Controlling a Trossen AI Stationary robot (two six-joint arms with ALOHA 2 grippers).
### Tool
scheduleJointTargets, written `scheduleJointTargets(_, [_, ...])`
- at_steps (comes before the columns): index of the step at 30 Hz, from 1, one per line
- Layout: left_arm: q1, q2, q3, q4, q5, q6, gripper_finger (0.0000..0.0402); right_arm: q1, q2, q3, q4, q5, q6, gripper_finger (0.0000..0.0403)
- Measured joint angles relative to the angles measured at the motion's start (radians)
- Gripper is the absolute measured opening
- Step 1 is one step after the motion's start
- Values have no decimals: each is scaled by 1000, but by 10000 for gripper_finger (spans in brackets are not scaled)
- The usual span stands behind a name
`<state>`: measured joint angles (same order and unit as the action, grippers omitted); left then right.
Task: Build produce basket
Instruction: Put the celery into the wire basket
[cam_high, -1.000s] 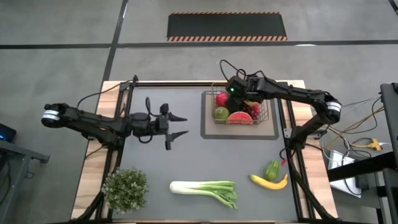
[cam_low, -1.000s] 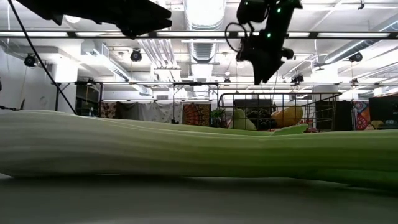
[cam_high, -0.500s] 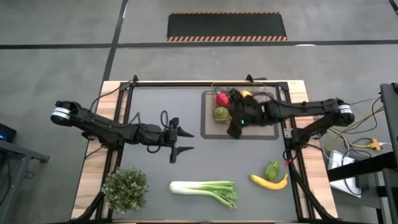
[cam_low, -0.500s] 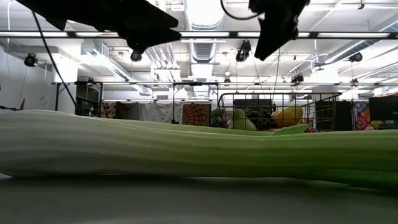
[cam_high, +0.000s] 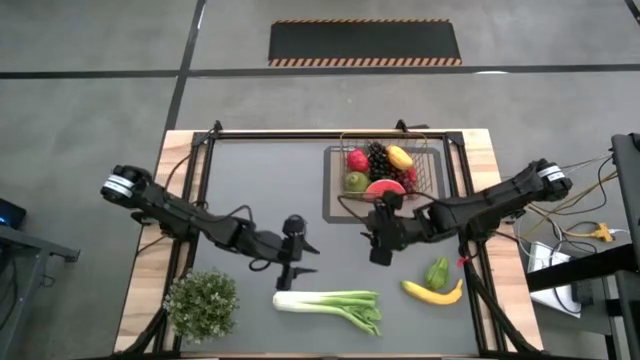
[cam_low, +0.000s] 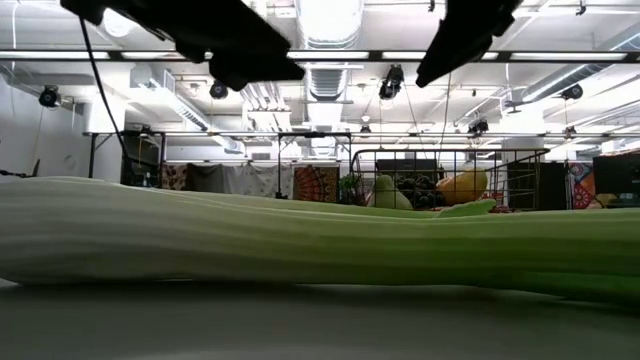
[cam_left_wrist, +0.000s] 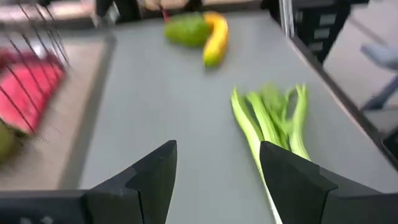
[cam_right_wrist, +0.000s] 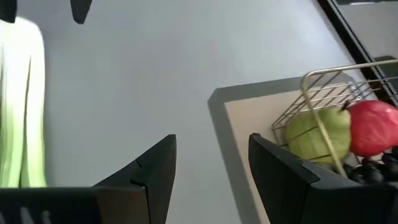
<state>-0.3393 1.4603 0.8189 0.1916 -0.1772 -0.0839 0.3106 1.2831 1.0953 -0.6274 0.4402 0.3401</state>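
Basket (cam_high: 383, 172) holds several fruits; leek (cam_high: 330, 304), banana (cam_high: 430, 292), pepper (cam_high: 437, 272) remain on worktop. Both end effectors (cam_high: 297, 258) (cam_high: 379, 238) gape, empty.

This is a robotics lab or workshop set up in an industrial hall. The wood-edged, grey-topped counter (cam_high: 250, 180) stands on a bare grey concrete floor (cam_high: 100, 60) marked with a black mat edged in orange hazard stripes (cam_high: 365, 42). Loose cables and a yellow plug (cam_high: 598, 232) lie beside the counter. Looking level across the counter, the ceiling is open, with exposed silver ventilation ducts (cam_low: 255, 85), long strip lights (cam_low: 330, 20) and hanging black lamps (cam_low: 220, 90), above metal frames (cam_low: 120, 150) and cluttered workstations.
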Motion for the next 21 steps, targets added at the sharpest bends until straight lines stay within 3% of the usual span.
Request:
scheduleJointTargets(5, [-49, 90, 111, -206, -4, -66, 222, 41, 0, -44, 49, 5, 0, 187])
scheduleJointTargets(11, [-87, 200, 252, -440, 1, -166, 289, 59, -1, -73, 88, 5, 0, 187])
scheduleJointTargets(15, [-110, 261, 301, -471, 57, -173, 332, 58, -1, -88, 88, 5, 0, 187])
scheduleJointTargets(21, [-114, 302, 297, -465, 71, -233, 340, 59, -1, -90, 88, 5, 0, 187])
